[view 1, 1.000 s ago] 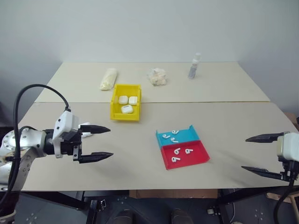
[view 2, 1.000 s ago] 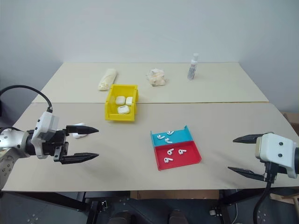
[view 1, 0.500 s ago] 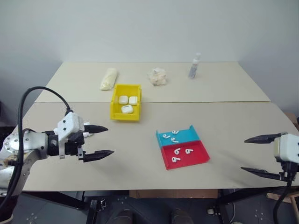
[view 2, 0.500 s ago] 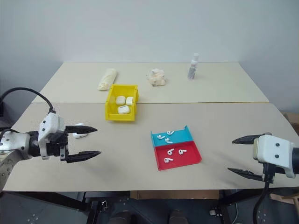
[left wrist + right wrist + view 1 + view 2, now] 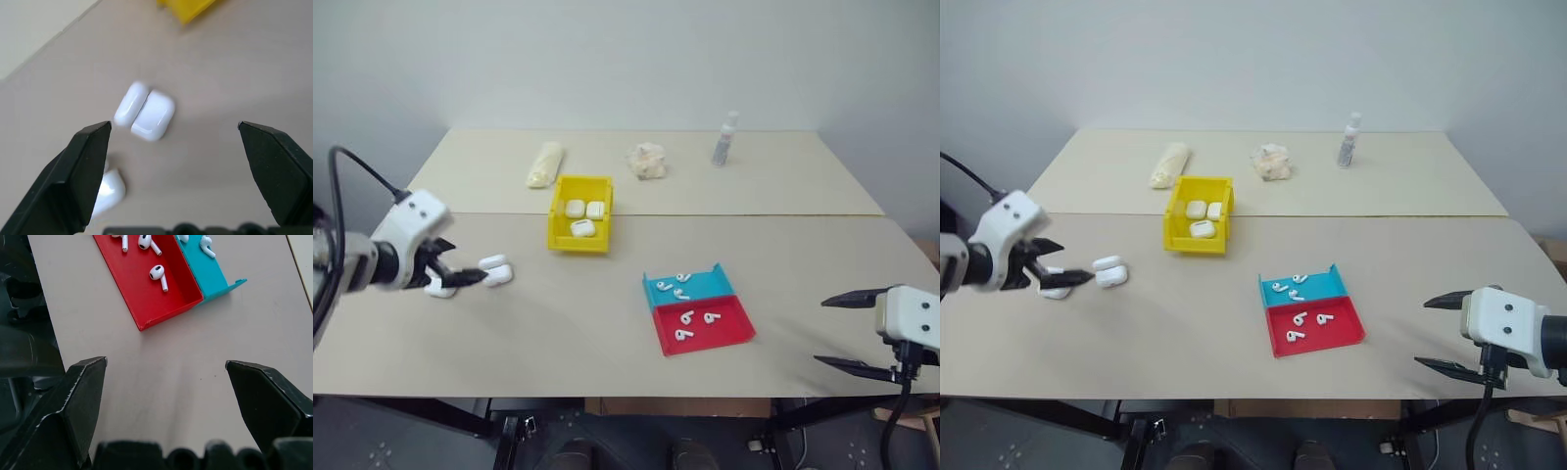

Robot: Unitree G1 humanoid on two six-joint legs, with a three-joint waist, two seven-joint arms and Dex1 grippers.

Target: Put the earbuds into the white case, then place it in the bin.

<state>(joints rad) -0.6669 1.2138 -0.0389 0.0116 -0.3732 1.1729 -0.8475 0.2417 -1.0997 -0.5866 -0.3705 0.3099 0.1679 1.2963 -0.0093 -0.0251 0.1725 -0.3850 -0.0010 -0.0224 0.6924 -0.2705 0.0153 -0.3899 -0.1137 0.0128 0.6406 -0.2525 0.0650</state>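
So, you are looking at two beige tabletops (image 5: pixel 636 323) butted together, near one and far one. Your left gripper (image 5: pixel 460 276) hangs over the near table's left side with its black fingers spread wide and nothing between them; in the left wrist view the white case (image 5: pixel 145 111) lies on the table between the two fingertips, lid flipped open, touched by neither. A second small white piece (image 5: pixel 107 193) lies just beside the left finger there; you cannot tell what it is. Your right gripper (image 5: pixel 847 331) hovers at the near table's right edge, fingers likewise spread and empty, pointing toward the trays.

Next in size, the bin (image 5: pixel 558 235), bright yellow, sits near the seam between the tables, with three closed white cases (image 5: pixel 583 213) inside it. To its right and nearer you, the blue tray (image 5: pixel 715 279) and the red tray (image 5: pixel 734 328) lie side by side, touching. The earbuds (image 5: pixel 677 286) are split between them: three show in the blue tray and three in the red.

On the far table you have a pale yellow wrapped roll (image 5: pixel 543 164) at the left, a crumpled cream lump (image 5: pixel 646 161) in the middle and a small clear spray bottle (image 5: pixel 723 140) standing upright at the right.
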